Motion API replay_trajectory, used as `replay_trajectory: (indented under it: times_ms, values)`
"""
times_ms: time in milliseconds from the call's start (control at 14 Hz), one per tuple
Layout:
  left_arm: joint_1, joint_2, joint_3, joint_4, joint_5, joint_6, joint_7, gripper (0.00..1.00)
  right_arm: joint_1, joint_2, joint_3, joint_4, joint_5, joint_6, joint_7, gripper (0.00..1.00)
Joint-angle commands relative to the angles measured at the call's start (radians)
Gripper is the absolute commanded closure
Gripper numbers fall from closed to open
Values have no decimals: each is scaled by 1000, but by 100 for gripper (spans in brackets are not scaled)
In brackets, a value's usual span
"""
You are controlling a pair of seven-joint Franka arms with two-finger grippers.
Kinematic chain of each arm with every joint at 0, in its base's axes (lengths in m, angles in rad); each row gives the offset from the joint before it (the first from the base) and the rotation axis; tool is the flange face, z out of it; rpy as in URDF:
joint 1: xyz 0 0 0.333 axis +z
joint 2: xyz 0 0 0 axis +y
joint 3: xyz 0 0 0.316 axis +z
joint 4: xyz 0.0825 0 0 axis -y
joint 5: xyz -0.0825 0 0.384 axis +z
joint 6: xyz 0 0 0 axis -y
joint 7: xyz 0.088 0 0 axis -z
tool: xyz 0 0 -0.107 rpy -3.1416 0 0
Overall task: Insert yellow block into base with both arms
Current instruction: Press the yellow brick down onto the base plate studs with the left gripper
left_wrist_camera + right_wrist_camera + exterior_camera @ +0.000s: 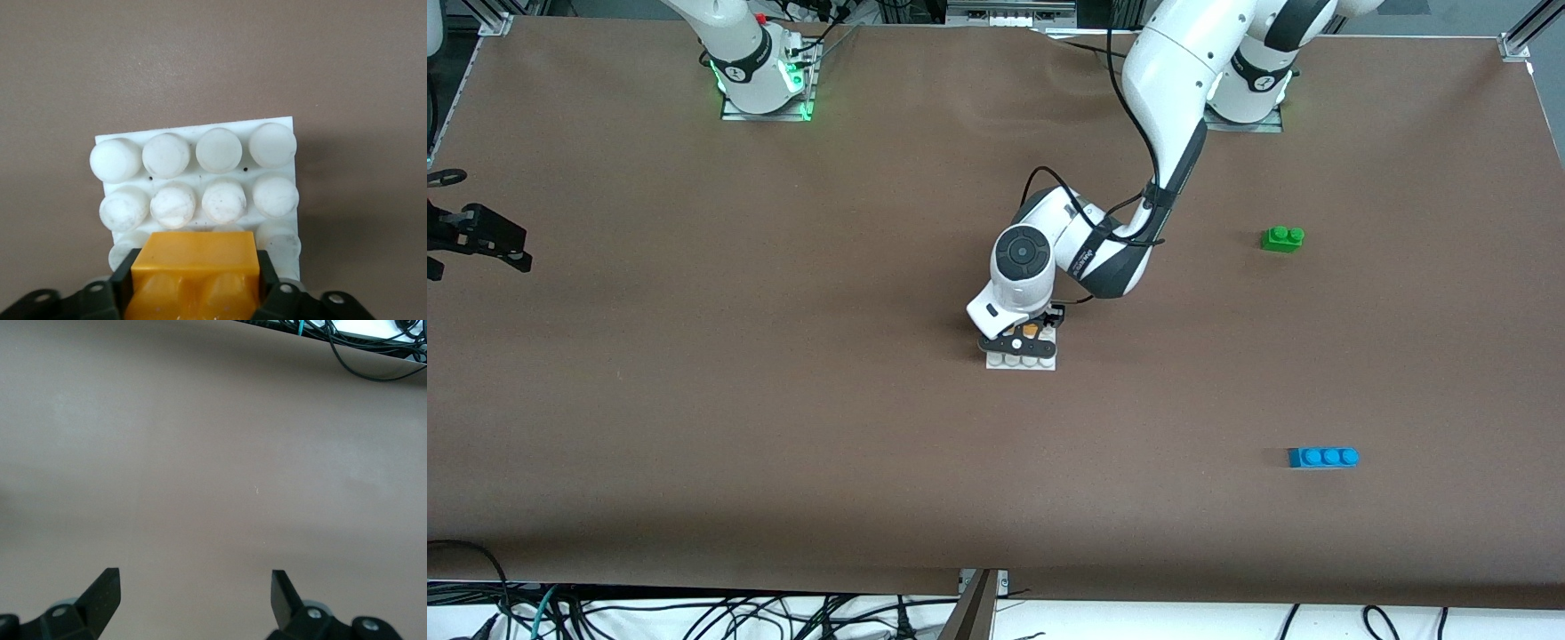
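Observation:
The white studded base (1021, 360) lies flat near the middle of the table. The yellow block (1031, 330) sits on the base's rows of studs farthest from the front camera, studs up. My left gripper (1024, 338) reaches down over it. In the left wrist view the block (193, 257) sits between the black fingers (122, 280), which are opening at its two sides, with the base (218, 149) spread out under it. My right gripper (489, 240) waits above the table at the right arm's end. Its jaws (193, 587) stand wide open over bare brown mat.
A green two-stud brick (1282, 238) lies toward the left arm's end of the table. A blue three-stud brick (1323, 457) lies at the same end, nearer the front camera. Cables hang past the table's front edge (996, 591).

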Motion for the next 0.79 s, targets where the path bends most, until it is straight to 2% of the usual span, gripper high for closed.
replay_trajectory:
  times_ms: [0, 287, 430, 716]
  values:
    - [-5, -8, 6, -10, 26, -7, 8, 0, -8, -17, 9, -16, 0, -6, 3, 0]
    - [1, -17, 6, -5, 25, -9, 7, 0, -8, -17, 9, -16, 0, -6, 3, 0]
    - [7, -51, 11, 5, 22, -60, 4, 0, -8, -17, 9, -16, 0, -4, 3, 0]
    - [54, -208, 41, 9, 9, -232, -1, 0, -11, -17, 9, -16, -2, -3, 3, 0]
